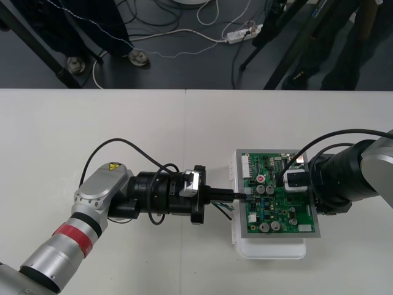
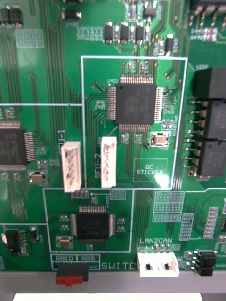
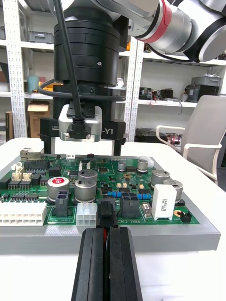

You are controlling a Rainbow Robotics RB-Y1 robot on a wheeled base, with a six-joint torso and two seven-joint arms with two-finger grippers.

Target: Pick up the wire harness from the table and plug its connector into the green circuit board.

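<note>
At board (image 1: 277, 212) edge, left gripper (image 3: 107, 233) pinches the plug (image 3: 107, 215), right gripper (image 1: 293, 181) hovering above; a tilted push could jam it.

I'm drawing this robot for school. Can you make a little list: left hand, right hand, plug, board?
left hand: shut on the black plug, reaching sideways to the left edge of the green circuit board
right hand: hovering over the green circuit board
black plug: at the board's edge connectors; fully in or not, cannot tell
green circuit board: on its white base, on the table
</note>
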